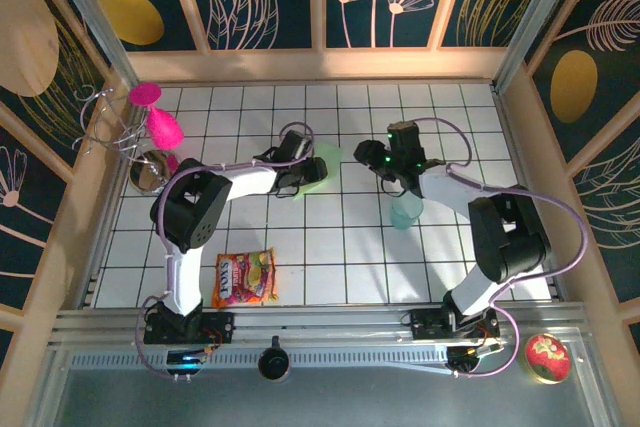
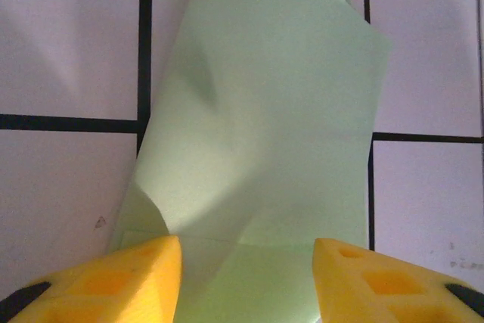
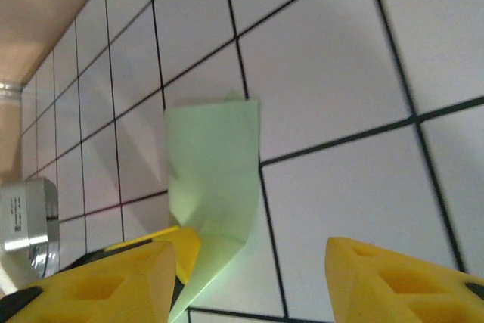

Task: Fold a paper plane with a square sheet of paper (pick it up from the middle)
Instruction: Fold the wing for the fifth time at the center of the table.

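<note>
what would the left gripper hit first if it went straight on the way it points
Probably the paper, buckled right ahead of the left gripper between its spread jaws; the table lies under it, depth unclear.

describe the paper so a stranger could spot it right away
On the white tiled table, look mid-way back, just ahead of the left arm's fingers. The paper is a thin, pale mint sheet, buckled, unlike the see-through teal cup to its right.
</note>
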Controlling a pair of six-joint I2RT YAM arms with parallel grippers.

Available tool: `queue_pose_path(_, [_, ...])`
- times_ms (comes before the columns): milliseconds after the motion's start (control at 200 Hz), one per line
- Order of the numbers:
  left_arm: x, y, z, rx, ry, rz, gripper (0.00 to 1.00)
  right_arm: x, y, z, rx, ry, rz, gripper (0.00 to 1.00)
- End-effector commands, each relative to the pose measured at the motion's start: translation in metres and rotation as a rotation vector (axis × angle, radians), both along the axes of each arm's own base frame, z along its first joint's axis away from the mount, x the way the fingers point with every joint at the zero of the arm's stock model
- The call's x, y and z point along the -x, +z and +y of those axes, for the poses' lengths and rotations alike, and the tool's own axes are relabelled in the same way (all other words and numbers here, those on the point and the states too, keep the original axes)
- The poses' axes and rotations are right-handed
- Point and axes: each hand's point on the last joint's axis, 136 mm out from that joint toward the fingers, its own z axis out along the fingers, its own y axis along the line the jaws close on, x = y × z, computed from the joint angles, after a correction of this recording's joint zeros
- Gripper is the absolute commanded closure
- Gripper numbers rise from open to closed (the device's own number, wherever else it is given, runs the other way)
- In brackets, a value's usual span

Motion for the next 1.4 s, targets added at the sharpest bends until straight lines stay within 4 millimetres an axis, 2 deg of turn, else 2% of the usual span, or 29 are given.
queue_pose_path(0, [0.021,-0.018,0.007,0.100,0.025,0.115,0.52,0.004,0.004,0.031,-0.081,0.070,0.034,0.46])
queue_pose_path(210, [0.028,-0.016,0.008,0.221,0.052,0.152,0.56,0.013,-0.018,0.064,-0.147,0.079,0.124,0.52])
queue_pose_path(340, [0.029,-0.018,0.010,0.215,0.056,0.158,0.57,0.016,-0.033,0.076,-0.163,0.087,0.168,0.55])
queue_pose_path(581, [0.031,-0.023,0.012,0.201,0.057,0.166,0.58,0.015,-0.043,0.088,-0.187,0.114,0.181,0.65])
queue_pose_path(1041, [0.030,-0.023,0.014,0.185,0.058,0.161,0.64,0.002,-0.060,0.087,-0.197,0.088,0.202,0.69])
queue_pose_path(1397, [0.029,-0.024,0.017,0.169,0.067,0.161,0.65,0.006,-0.063,0.068,-0.144,0.010,0.202,0.69])
